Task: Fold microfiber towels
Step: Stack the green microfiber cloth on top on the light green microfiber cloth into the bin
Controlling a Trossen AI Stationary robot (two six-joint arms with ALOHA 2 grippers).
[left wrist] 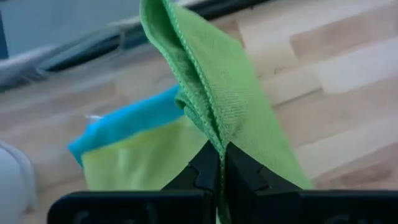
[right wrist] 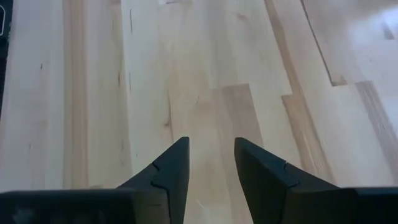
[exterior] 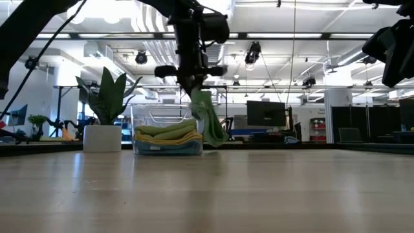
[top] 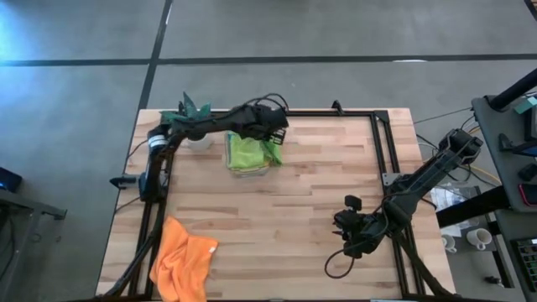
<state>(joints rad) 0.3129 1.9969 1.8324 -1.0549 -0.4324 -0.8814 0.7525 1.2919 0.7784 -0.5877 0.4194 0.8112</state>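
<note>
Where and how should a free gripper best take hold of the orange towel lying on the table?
Probably from straight above, at the raised, rumpled corner of the orange towel nearest the table's middle. It lies crumpled with folds standing up, giving the fingers an edge to pinch. The right gripper is open and free.

A clear plastic bin (exterior: 167, 133) sits under the left pincer (exterior: 192, 83) on the wooden surface (top: 319, 201); a potted plant (exterior: 103, 120) stands just beside the bin.
</note>
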